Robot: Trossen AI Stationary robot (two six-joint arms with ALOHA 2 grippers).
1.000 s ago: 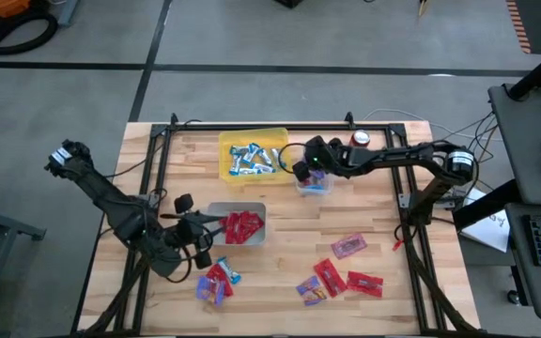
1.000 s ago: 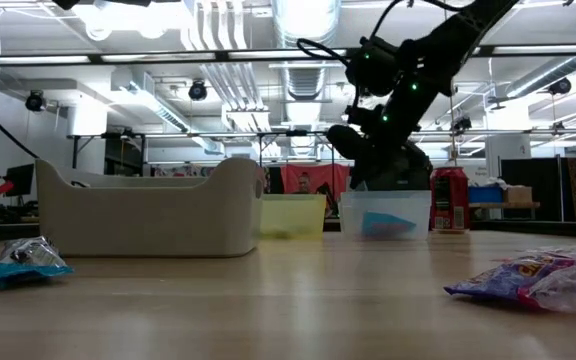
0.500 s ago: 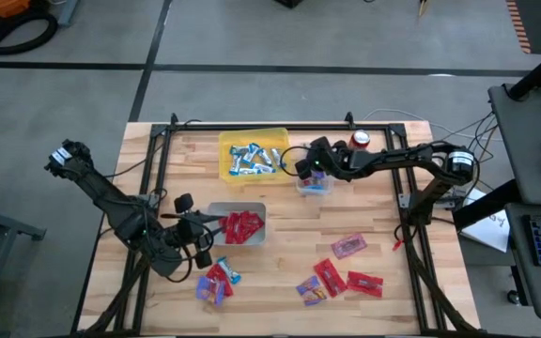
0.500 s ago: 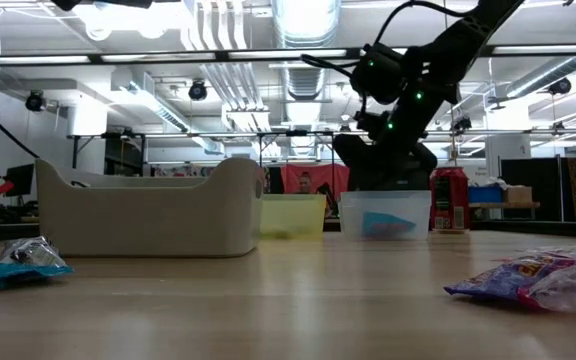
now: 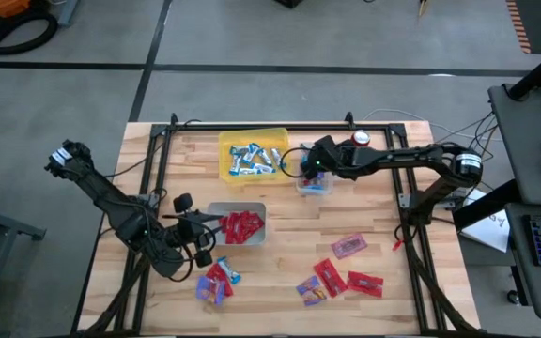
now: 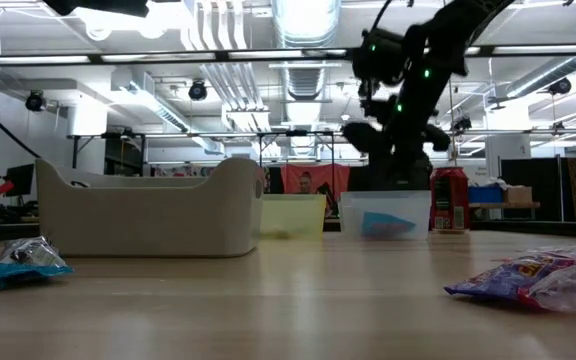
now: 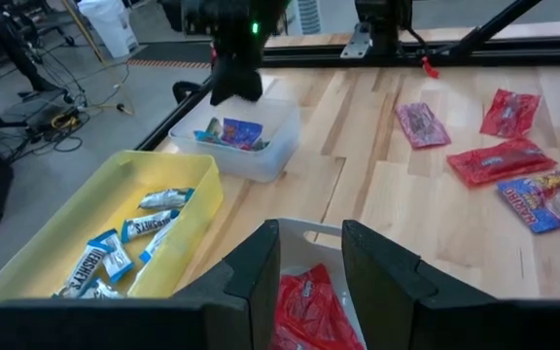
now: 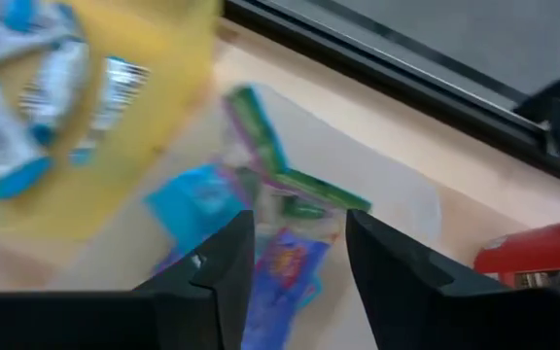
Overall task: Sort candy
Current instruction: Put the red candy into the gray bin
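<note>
Candy lies sorted in three bins: blue-and-silver bars in the yellow bin (image 5: 252, 155), red packets in the grey bin (image 5: 238, 225), and purple-blue packets (image 8: 280, 255) in the clear bin (image 5: 314, 181). Loose packets (image 5: 332, 275) lie on the near part of the table, and some (image 5: 216, 280) lie near its left. My right gripper (image 5: 306, 169) hangs open just above the clear bin, nothing between its fingers (image 8: 212, 267). My left gripper (image 5: 222, 222) hovers open over the grey bin (image 7: 304, 233), holding nothing.
A red soda can (image 5: 360, 139) stands at the far edge, right of the clear bin. A black frame rail (image 5: 261, 125) runs along the table's far edge. Bare wood (image 5: 346, 211) lies between the bins and the loose packets.
My right gripper has risen a little from the clear bin's rim, tipped its fingers down, and opened. My left arm has kept still.
</note>
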